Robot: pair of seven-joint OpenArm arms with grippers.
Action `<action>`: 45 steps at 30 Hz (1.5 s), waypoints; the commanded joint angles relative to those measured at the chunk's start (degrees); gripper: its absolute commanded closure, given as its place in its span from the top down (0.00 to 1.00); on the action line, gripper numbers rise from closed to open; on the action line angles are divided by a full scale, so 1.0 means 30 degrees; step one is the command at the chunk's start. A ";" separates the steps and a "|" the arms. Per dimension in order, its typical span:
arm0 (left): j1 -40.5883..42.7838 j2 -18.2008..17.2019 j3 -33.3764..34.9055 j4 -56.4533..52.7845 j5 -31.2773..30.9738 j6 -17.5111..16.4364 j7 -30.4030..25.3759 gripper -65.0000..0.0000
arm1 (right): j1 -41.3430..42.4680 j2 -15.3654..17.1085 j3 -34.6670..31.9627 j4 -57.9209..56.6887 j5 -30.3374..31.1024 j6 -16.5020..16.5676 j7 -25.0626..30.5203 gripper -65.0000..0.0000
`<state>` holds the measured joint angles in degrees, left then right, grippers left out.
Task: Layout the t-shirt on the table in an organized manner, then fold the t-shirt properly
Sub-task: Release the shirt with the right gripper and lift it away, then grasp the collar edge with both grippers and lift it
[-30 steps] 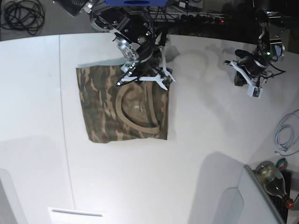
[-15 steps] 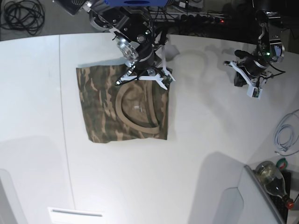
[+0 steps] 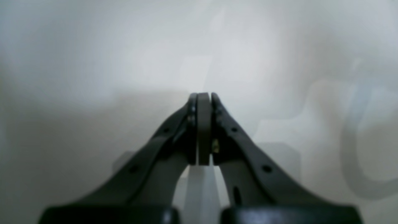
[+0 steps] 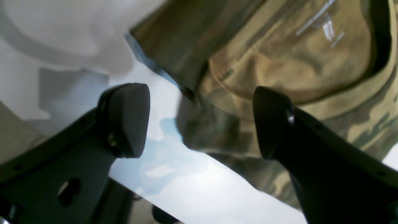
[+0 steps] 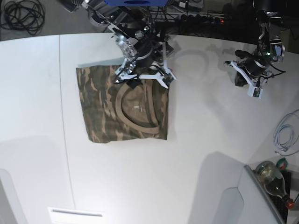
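The camouflage t-shirt lies folded into a rough square on the white table, its tan collar facing up. My right gripper is open and empty just above the shirt's far edge near the collar. In the right wrist view its two dark fingers straddle the shirt's edge without touching it. My left gripper is shut and empty over bare table at the far right. In the left wrist view its pads are pressed together.
A thin seam line runs down the table left of the shirt. A grey cable lies at the right edge. A glass bottle and a pale panel stand at the lower right. Black cables lie beyond the far edge.
My right gripper has lifted slightly and opened wider. The shirt and the left arm have not moved.
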<state>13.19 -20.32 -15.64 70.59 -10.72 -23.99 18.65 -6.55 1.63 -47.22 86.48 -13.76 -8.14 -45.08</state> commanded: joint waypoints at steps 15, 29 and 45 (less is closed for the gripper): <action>-0.0162 -0.0041 0.1154 0.0368 -0.0133 -0.0019 -0.0343 0.00 | 0.0409 -0.0176 0.1338 -0.1265 -0.0146 -0.0085 0.0213 0.03; -0.4031 0.2831 0.7015 -0.0569 -0.0133 -0.0019 -0.0343 0.00 | 0.0028 -0.0147 0.1220 0.1694 -0.0146 0.0003 0.0184 0.03; -0.4763 0.2977 0.9037 -0.1390 -0.0163 0.0040 -0.0196 0.00 | 0.1025 -0.1202 0.1191 0.2896 -0.0058 0.0062 0.0213 0.03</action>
<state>-0.75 -11.09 11.57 65.63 -11.16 -23.94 18.13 -4.19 -1.28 -43.51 94.37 -13.72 -8.05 -45.71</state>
